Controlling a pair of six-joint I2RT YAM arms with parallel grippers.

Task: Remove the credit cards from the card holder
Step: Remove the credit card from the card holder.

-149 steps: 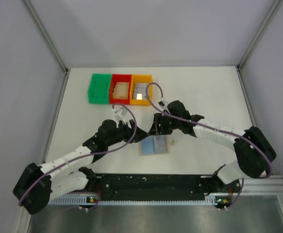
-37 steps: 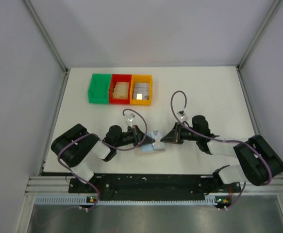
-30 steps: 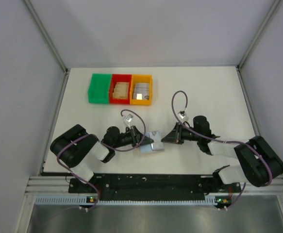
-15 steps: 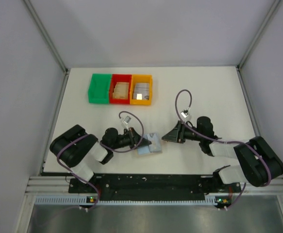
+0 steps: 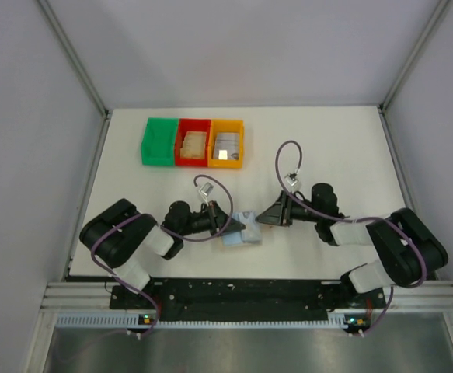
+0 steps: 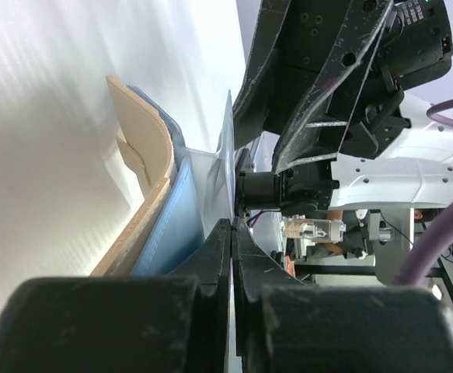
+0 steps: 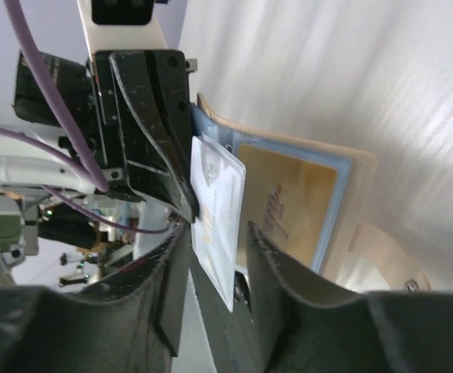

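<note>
1. A second ago the right jaws were shut. Now they stand apart, one finger on each side of a pale card [image 7: 218, 206] that sticks out of the holder [image 5: 240, 235]. They are not yet pinching it.
2. Half a second ago the right arm had backed off, leaving a gap. It is now close in again, with its tips at the holder's right edge.
3. The left jaws stay closed on the holder's blue-grey inner leaf and keep it propped on edge. The tan skin bows away behind it.
4. Five seconds ago the holder lay open and flat with both arms above it. Now both arms lie low and face each other across it, at the front middle of the bench [image 5: 327, 148]. The holder has slid slightly toward the left arm.
5. This reads as a re-grip: the right jaws let go and are lining up afresh on the pale card. The next move would be to close on it and draw it out against the left arm's hold.
6. A gold card [image 7: 288, 203] still sits in its pocket, so the task is not finished. The red bin [image 5: 194, 143] and orange bin [image 5: 227, 144] already hold cards.
</note>
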